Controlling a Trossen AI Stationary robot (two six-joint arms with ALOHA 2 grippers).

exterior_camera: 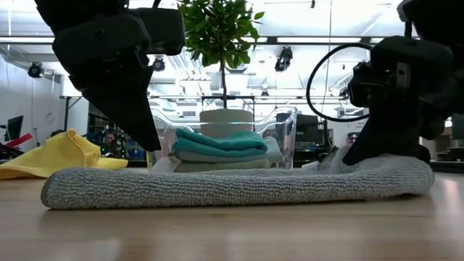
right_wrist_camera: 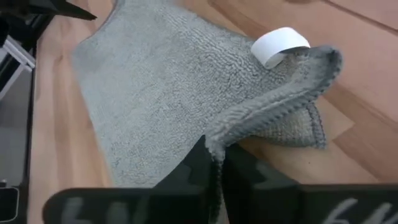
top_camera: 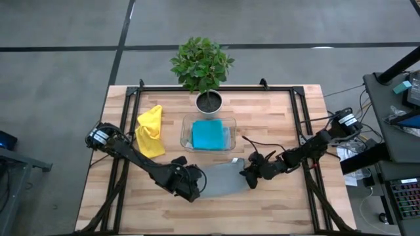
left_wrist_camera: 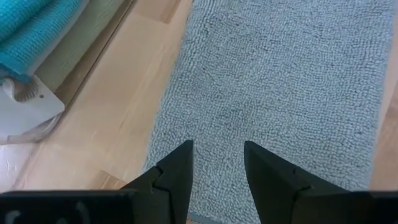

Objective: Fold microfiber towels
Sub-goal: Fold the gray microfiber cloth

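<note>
Grey square microfiber towel (exterior_camera: 232, 185) lies flat on the table in front of the clear plastic tray (top_camera: 209, 133), which holds folded teal towel (top_camera: 209, 135). Right gripper (right_wrist_camera: 214, 163) is pinched on the grey towel's edge, lifting it into a ridge by the white tag (right_wrist_camera: 280, 45). Left gripper (left_wrist_camera: 216, 165) hovers fingers apart over the opposite end, nothing held. Step: first fold starting; next likely carry the pinched edge across. Crumpled yellow towel (top_camera: 150, 131) left of the tray.
</note>
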